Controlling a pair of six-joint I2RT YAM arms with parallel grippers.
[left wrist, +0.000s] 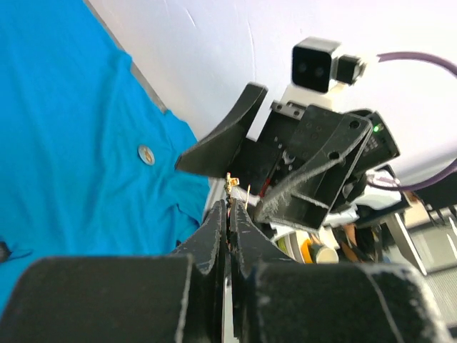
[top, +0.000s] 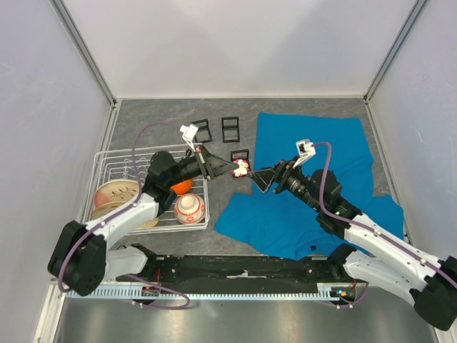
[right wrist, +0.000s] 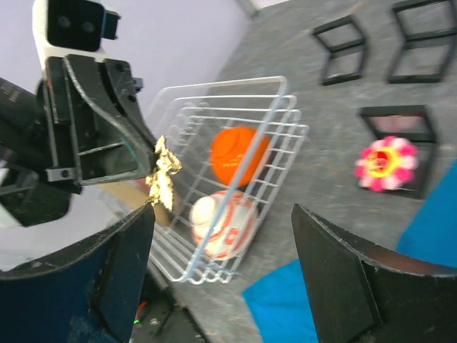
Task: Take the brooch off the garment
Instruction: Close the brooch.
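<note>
The left gripper, jaws pinched shut on the gold brooch, held it above mid-counter, off the teal garment spread by the right edge. The right gripper gaped empty alongside. Removal seemed done; next, likely grasping it with the right gripper too.

In the left wrist view, only a gold sliver of the brooch is seen above the pressed-together fingers of the left gripper (the rest is hidden between them). The garment is cut off at the left edge, and a small round thing on it cannot be identified. In the right wrist view, the spread fingers of the right gripper are cropped at the bottom edge.
</note>
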